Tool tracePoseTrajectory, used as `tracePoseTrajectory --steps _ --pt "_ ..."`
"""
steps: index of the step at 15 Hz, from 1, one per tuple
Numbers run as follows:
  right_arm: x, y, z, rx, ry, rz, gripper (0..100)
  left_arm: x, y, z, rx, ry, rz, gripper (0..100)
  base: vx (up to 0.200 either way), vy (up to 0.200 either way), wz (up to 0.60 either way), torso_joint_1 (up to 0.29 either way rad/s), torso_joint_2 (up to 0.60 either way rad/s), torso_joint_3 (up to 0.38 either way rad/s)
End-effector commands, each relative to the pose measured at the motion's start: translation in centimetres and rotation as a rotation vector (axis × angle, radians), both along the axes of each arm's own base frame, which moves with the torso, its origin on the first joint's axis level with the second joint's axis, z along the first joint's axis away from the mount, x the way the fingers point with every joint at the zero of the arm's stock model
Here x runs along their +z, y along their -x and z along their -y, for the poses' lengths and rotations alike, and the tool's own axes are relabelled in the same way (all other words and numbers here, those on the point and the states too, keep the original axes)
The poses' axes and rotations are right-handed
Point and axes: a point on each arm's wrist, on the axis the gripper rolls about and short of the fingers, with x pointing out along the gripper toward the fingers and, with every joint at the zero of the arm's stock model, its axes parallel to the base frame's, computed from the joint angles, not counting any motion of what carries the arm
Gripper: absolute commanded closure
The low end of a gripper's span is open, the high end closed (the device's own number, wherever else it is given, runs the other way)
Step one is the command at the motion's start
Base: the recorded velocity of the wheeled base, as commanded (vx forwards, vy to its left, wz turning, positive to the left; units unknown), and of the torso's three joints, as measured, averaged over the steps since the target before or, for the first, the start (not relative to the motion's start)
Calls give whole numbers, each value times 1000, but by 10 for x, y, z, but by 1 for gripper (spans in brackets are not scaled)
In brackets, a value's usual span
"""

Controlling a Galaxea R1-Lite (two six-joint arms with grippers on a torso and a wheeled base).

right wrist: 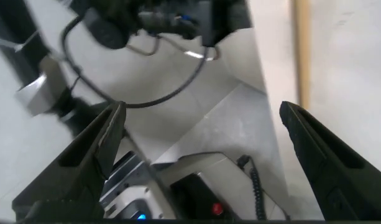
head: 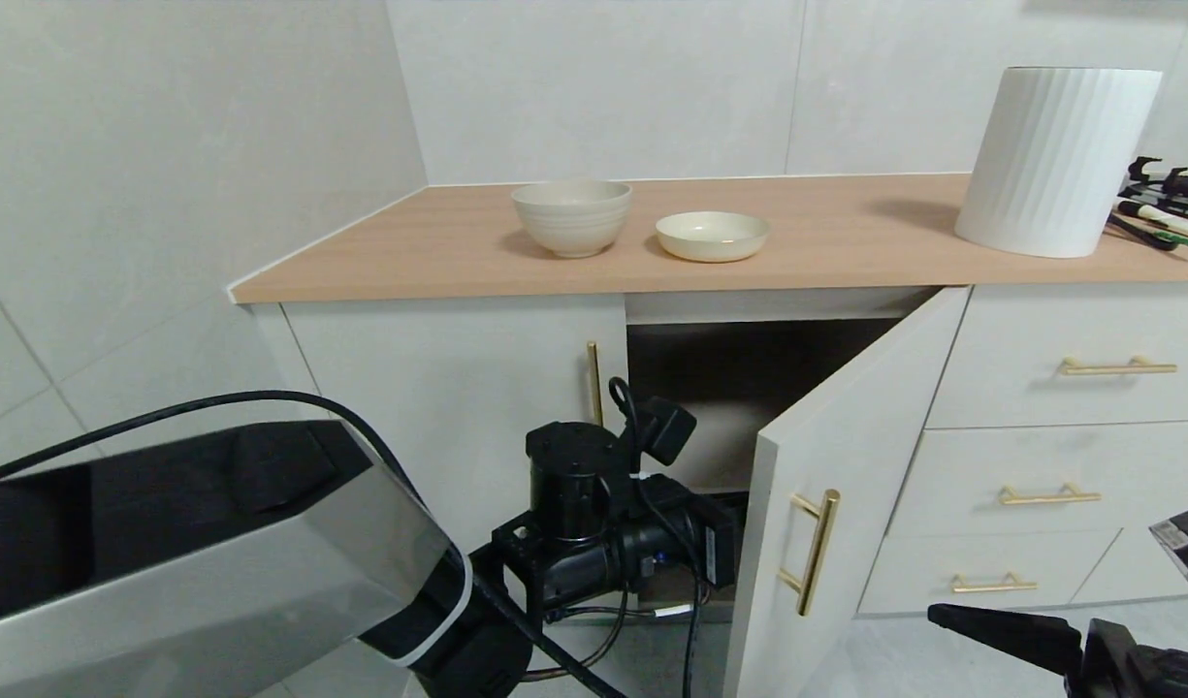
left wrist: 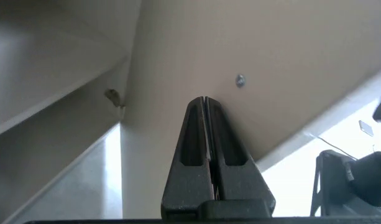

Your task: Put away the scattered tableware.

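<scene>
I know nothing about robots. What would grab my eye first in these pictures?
Two cream dishes sit side by side on the wooden countertop: a deep bowl and a shallow dish. Below them a cabinet door stands open, with the shut left gripper low at the dark opening. A tall white ribbed container stands farther right on the counter.

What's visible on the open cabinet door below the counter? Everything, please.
The cabinet door is a flat, matte off-white panel, seemingly painted board. It stands upright and swung out, hinged on the side next to the drawers, with its free edge toward the camera. A brass-coloured bar handle runs vertically near that edge on two posts. Behind it the cabinet interior is dark. The left arm sits beside the free edge; contact cannot be told.
</scene>
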Motion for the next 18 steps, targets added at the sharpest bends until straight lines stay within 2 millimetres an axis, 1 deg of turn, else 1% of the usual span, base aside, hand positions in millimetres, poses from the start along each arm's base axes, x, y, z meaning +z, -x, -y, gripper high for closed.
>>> tracePoseTrajectory --steps 1,2,5,7,8,9,11,12,13,14,15,17,18 --pt "4 5 2 18 -18 26 0 0 1 3 -9 -3 -4 100 0 0 0 0 0 0" --pt "4 6 2 29 -19 28 0 0 3 6 -18 -5 -5 100 0 0 0 0 0 0" --pt "5 6 3 32 -21 30 0 6 -1 12 -19 -1 -2 100 -200 0 0 6 5 -1" --pt "5 7 3 30 -24 34 0 10 -9 19 -18 -7 -7 100 0 0 0 0 0 0" --pt "5 7 3 32 -24 34 0 9 -9 20 -19 -9 -9 100 0 0 0 0 0 0" --pt "6 8 3 46 -27 36 0 14 -13 25 -24 -10 -13 100 0 0 0 0 0 0" --pt "5 9 3 76 -24 23 0 26 -20 46 -43 -32 -37 100 0 0 0 0 0 0" --pt "5 11 4 85 -28 26 0 28 -19 50 -55 -42 -48 100 0 0 0 0 0 0" --pt "8 16 6 132 -44 40 0 35 -5 68 -110 -36 -41 100 0 0 0 0 0 0" --pt "9 17 7 141 -47 42 0 36 -1 70 -118 -35 -40 100 0 0 0 0 0 0" --pt "10 23 10 187 -57 50 0 46 17 76 -149 -23 -27 100 0 0 0 0 0 0" --pt "11 27 12 213 -63 55 0 57 28 61 -148 -23 -31 100 0 0 0 0 0 0" --pt "12 29 12 222 -66 57 0 61 26 49 -125 -19 -28 100 0 0 0 0 0 0"
